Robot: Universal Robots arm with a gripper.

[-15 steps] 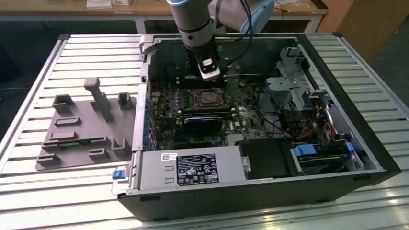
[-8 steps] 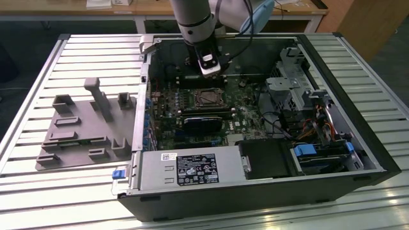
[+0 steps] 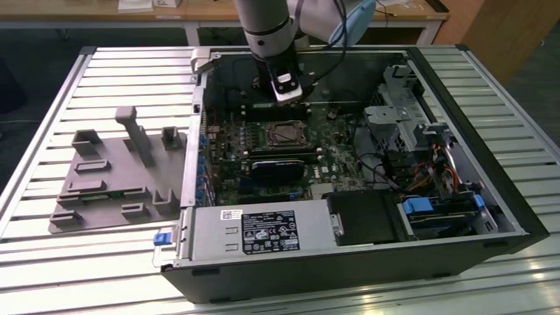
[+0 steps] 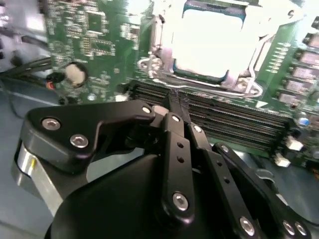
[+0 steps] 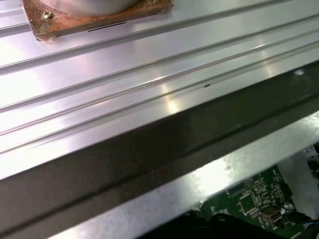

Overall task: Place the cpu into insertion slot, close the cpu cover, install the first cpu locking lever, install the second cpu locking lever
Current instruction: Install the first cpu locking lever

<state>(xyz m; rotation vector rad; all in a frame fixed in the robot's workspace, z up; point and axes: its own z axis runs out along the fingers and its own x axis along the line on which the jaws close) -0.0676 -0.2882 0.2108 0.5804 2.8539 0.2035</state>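
Note:
The cpu [image 4: 212, 42] lies in the insertion slot [image 3: 286, 133] on the green board, its silver top showing bright in the second wrist view. The cpu cover [image 4: 239, 79] lies flat around it as a metal frame. A thin wire lever [image 4: 155, 37] runs along one side of the frame; whether it is latched I cannot tell. My gripper [image 4: 174, 103] hangs over the long memory slots [image 4: 234, 117] just beside the socket, shut with nothing between its black fingers. In the exterior view the gripper [image 3: 287, 100] hovers just behind the socket, inside the open case.
The open computer case [image 3: 490, 164] lies on a ribbed metal table [image 5: 124, 74]. A grey power supply [image 3: 262, 230] fills the case's near side and drive bays [image 3: 411, 125] stand at the exterior view's right. A grey fixture [image 3: 114, 177] sits on the table at the exterior view's left.

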